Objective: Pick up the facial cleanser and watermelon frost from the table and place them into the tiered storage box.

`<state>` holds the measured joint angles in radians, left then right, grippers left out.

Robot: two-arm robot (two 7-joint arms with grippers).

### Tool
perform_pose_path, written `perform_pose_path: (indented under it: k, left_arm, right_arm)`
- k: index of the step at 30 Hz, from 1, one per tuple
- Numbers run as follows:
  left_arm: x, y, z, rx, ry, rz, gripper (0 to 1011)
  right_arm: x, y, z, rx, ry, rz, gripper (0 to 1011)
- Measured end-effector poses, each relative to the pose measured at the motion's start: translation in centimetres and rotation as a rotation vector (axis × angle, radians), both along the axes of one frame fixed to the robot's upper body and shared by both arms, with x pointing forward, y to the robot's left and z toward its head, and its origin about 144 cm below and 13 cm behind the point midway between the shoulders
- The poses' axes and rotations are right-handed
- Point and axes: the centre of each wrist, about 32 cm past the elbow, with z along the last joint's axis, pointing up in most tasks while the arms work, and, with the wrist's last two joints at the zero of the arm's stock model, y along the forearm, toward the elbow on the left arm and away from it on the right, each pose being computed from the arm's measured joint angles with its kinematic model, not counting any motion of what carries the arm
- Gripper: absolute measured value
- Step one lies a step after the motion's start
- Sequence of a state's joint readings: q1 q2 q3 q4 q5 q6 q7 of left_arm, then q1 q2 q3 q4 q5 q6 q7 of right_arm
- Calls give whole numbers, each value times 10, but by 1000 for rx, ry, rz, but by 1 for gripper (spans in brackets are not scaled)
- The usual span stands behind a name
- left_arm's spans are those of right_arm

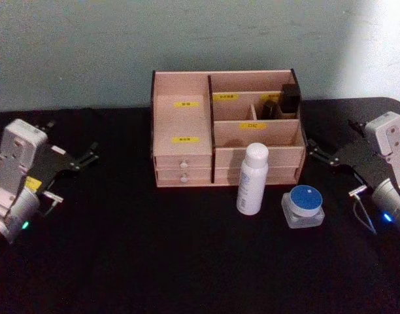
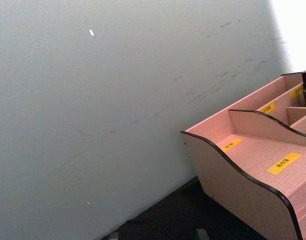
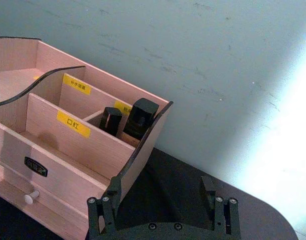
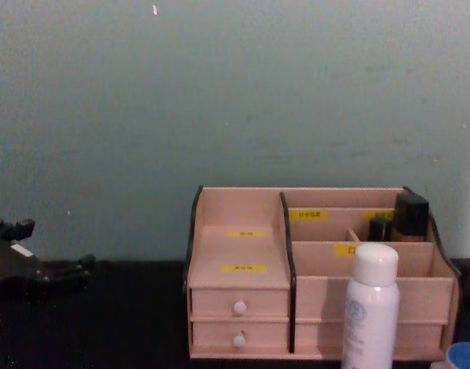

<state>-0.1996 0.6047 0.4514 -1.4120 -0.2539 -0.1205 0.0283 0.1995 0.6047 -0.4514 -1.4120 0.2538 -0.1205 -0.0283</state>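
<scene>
Black table (image 1: 154,261) runs back to a pale grey-green wall (image 1: 89,46); the tiered storage box (image 1: 180,84) sits at the middle rear, close to that wall, with two dark bottles (image 1: 289,99) in its back right compartment; the facial cleanser (image 1: 252,180), a white upright bottle, stands just in front of the box's right half; the watermelon frost (image 1: 304,206), a squat blue-lidded jar, sits just beside it on the right, a narrow gap between them; the left gripper (image 1: 89,154) hangs near the table's left edge, fingers apart, with broad bare table between it and the box; the right gripper (image 1: 316,152) hovers near the box's right end, fingers spread wide, holding nothing.
</scene>
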Motion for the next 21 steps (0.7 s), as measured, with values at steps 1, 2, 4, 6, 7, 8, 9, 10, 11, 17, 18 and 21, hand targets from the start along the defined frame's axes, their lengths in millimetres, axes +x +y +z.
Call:
perform_pose_path:
  k: [1,2,4,6,7,8,9,10,11,17,18,21]
  left_arm:
    - [0,0,0,0,0,0,1001]
    - [0,0,0,0,0,0,1001]
    - [0,0,0,0,0,0,1001]
    - [0,0,0,0,0,0,1001]
    - [0,0,0,0,0,0,1001]
    - [0,0,0,0,0,0,1001]
    - [0,0,0,0,0,0,1001]
    - [0,0,0,0,0,0,1001]
    - [0,0,0,0,0,0,1001]
    - [0,0,0,0,0,0,1001]
    - [0,0,0,0,0,0,1001]
    - [0,0,0,0,0,0,1001]
  right_arm:
    - [0,0,0,0,0,0,1000]
    - [0,0,0,0,0,0,1000]
    - [0,0,0,0,0,0,1000]
    - [0,0,0,0,0,0,1000]
    - [0,0,0,0,0,0,1000]
    - [0,0,0,0,0,0,1000]
    - [0,0,0,0,0,0,1000]
    - [0,0,0,0,0,0,1000]
    - [0,0,0,0,0,0,1000]
    - [0,0,0,0,0,0,1000]
    - [0,0,0,0,0,0,1000]
    - [0,0,0,0,0,0,1000]
